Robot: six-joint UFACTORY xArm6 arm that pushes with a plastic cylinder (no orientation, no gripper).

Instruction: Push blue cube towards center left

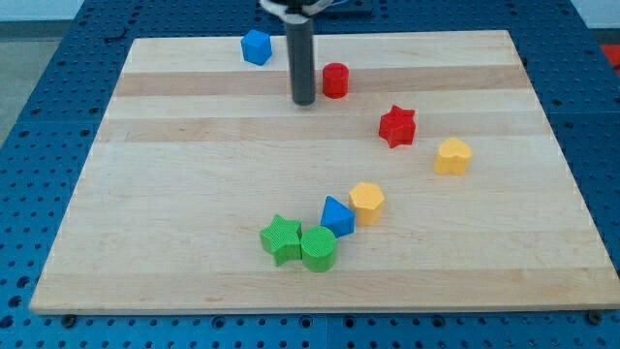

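Note:
The blue cube (pixel 256 47) sits near the view's top edge of the wooden board (pixel 174 194), left of centre. My tip (pixel 304 101) rests on the board below and to the right of the blue cube, apart from it. A red cylinder (pixel 335 79) stands just right of the rod, close to it but not clearly touching.
A red star (pixel 397 126) and a yellow heart-like block (pixel 452 155) lie at the right. A yellow hexagon (pixel 367 202), a blue triangular block (pixel 337 215), a green star (pixel 281 238) and a green cylinder (pixel 319 249) cluster near the bottom centre.

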